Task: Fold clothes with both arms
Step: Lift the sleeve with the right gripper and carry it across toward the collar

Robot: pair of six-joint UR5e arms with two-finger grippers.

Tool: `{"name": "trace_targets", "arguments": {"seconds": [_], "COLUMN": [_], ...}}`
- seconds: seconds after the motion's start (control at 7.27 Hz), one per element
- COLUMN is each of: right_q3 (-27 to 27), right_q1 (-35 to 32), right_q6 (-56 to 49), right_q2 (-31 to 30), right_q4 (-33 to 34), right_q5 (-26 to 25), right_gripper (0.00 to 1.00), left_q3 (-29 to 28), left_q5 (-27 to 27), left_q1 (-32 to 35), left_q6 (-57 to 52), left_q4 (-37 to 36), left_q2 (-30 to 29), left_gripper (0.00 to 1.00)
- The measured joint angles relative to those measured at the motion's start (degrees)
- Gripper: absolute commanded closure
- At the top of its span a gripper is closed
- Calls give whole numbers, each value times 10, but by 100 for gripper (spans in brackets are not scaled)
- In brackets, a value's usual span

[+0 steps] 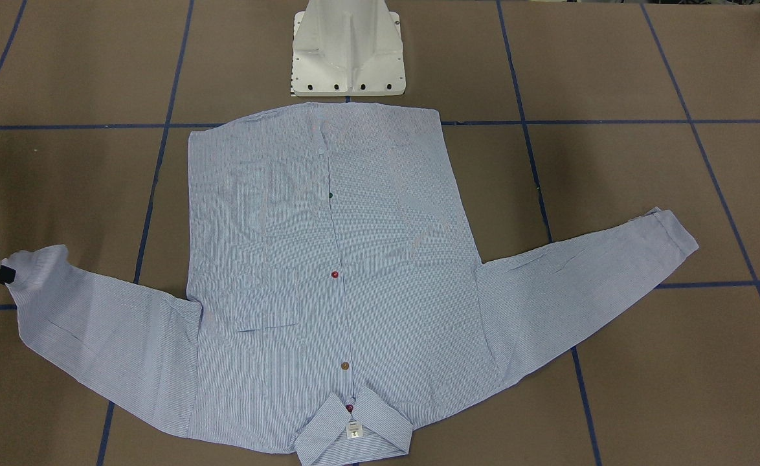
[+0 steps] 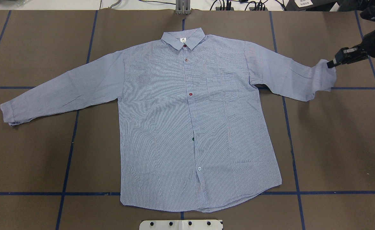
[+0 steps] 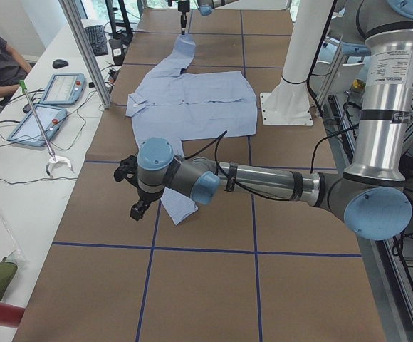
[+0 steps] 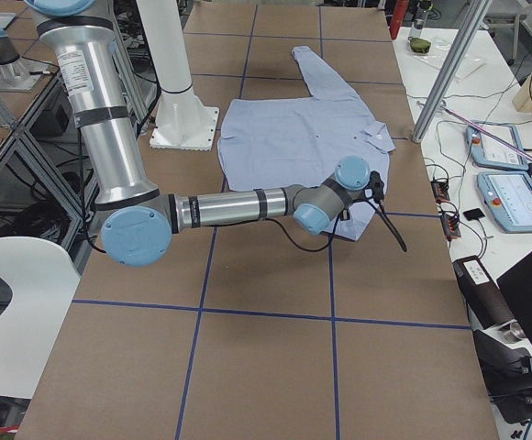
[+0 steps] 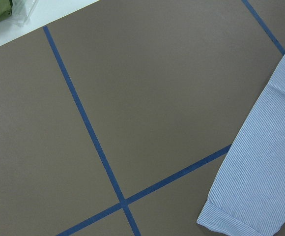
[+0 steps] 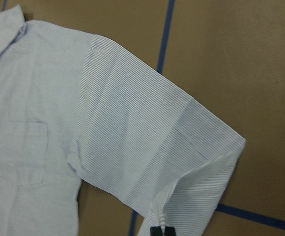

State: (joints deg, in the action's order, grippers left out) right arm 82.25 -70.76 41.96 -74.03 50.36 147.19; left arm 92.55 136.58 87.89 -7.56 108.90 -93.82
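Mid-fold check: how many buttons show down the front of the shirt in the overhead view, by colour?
Red buttons: 2
Brown button: 1
Green button: 1
Pale button: 1
Total: 5 visible on the shirt

We see the right arm [image 4: 229,206], near and large, reaching low across the brown table [image 4: 266,376] from the view's left edge. The right gripper [image 4: 374,191] sits at the end of the near sleeve [image 4: 356,220] of the shirt [image 4: 293,137]; its jaw position is not readable here. The shirt body lies flat, with the far sleeve [image 4: 316,62] stretched away. A white pedestal [image 4: 185,119] stands just beside the hem. Two tablets [image 4: 497,145] rest on the side bench [image 4: 523,92]. A white chair [image 4: 14,302] stands beside the table.
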Motion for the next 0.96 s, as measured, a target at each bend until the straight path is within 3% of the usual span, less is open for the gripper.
{"name": "trace_targets", "arguments": {"seconds": [0.41, 0.96], "right_q3": [18, 8], "right_q1": [60, 156], "right_q6": [209, 250], "right_q2": [107, 229], "right_q4": [4, 13], "right_q5": [-21, -158], "right_gripper": [100, 100], "left_q3": [-1, -3], "left_q5": [0, 0], "left_q1": [0, 0], "left_q6": [0, -1], "left_q4": [1, 1], "left_q2": [-1, 0], "left_gripper": [0, 0]}}
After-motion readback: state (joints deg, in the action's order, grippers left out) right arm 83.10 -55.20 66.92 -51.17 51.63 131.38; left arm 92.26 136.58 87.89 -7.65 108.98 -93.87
